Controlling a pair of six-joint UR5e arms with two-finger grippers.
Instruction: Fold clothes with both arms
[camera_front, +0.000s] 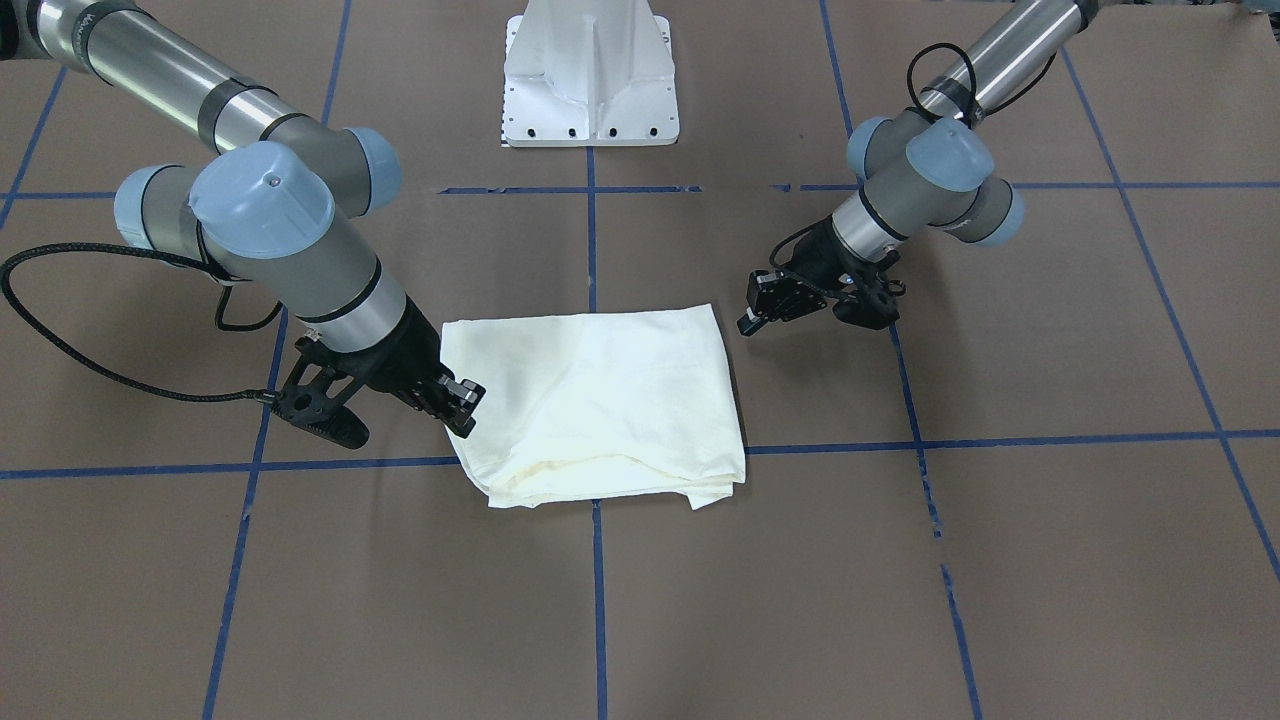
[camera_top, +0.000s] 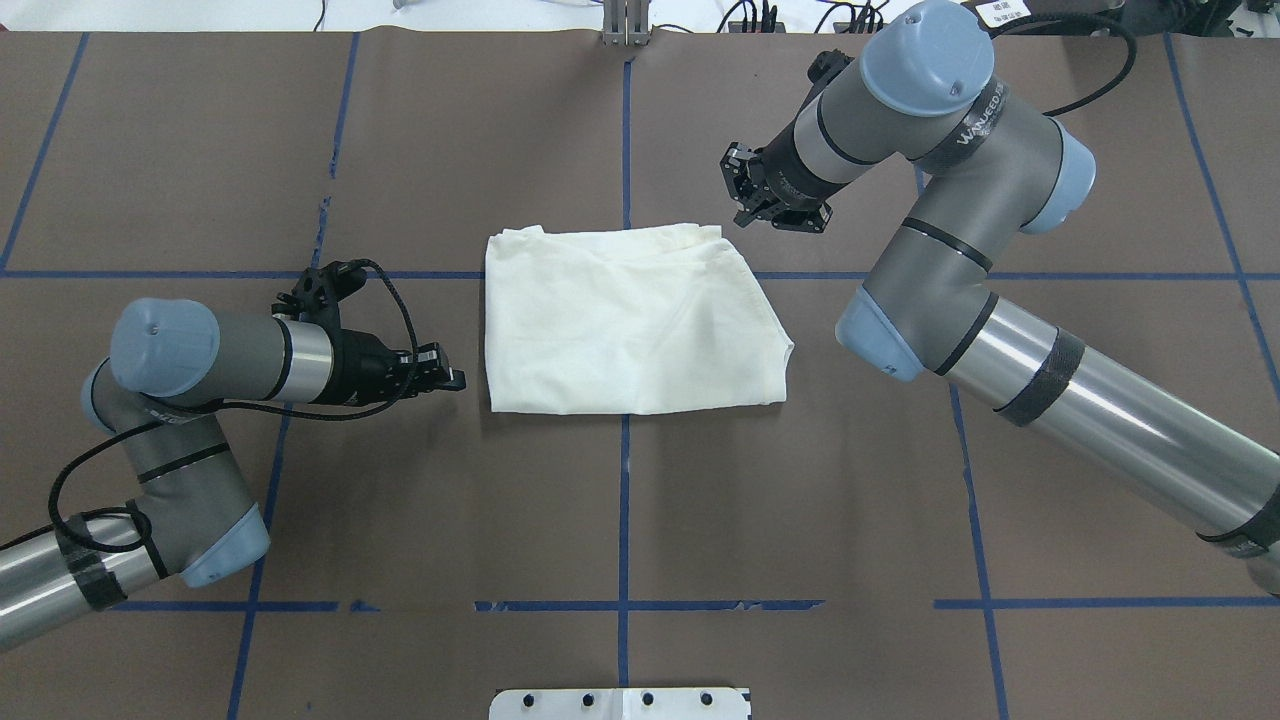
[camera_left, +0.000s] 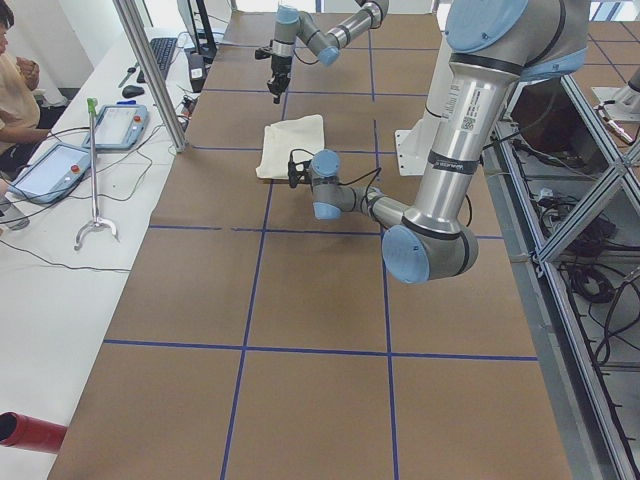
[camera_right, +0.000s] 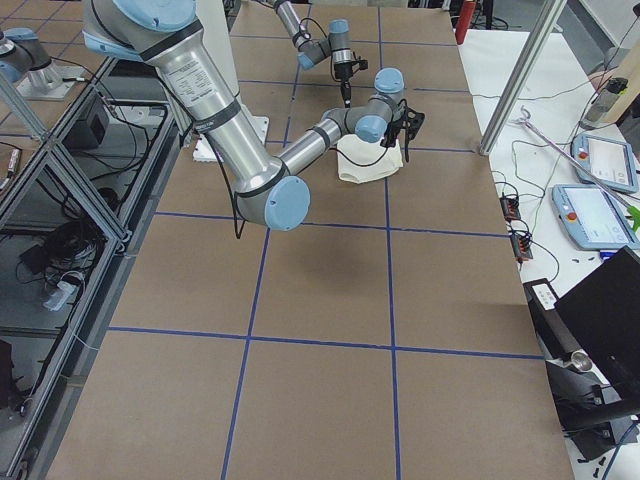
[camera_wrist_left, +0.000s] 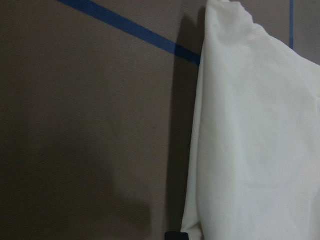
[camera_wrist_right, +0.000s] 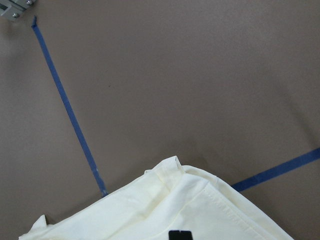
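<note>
Overhead exterior, clock set with 12 away from my base. The cream-white cotton shirt (camera_top: 630, 320) lies plain side up, folded to a rough rectangle at the middle of the brown paper-covered bench (camera_top: 300, 500). No print shows. Its long axis runs 9 to 3. The 6 o'clock edge is one clean fold; the 12 o'clock edge shows stacked loose layers.

My left black open-frame gripper (camera_top: 447, 379) sits low, just off the shirt's 9 o'clock short edge, toward the 7 o'clock corner. The cloth lies at 3 o'clock from it, apart by a thin strip of bare bench. The left wrist view agrees: the cloth edge runs down the frame beside my fingertip.

My right black open-frame gripper (camera_top: 740, 188) hangs higher, beside the 1 o'clock corner. The shirt lies at about 7 o'clock from it and below. The right wrist view looks down on that corner.

Neither gripper has cloth in it. The jaws of both are closed.

Judgement: the left gripper is nearer and already at cloth height. Any further fold would cross the long axis, and would start from the short 9 o'clock edge.
</note>
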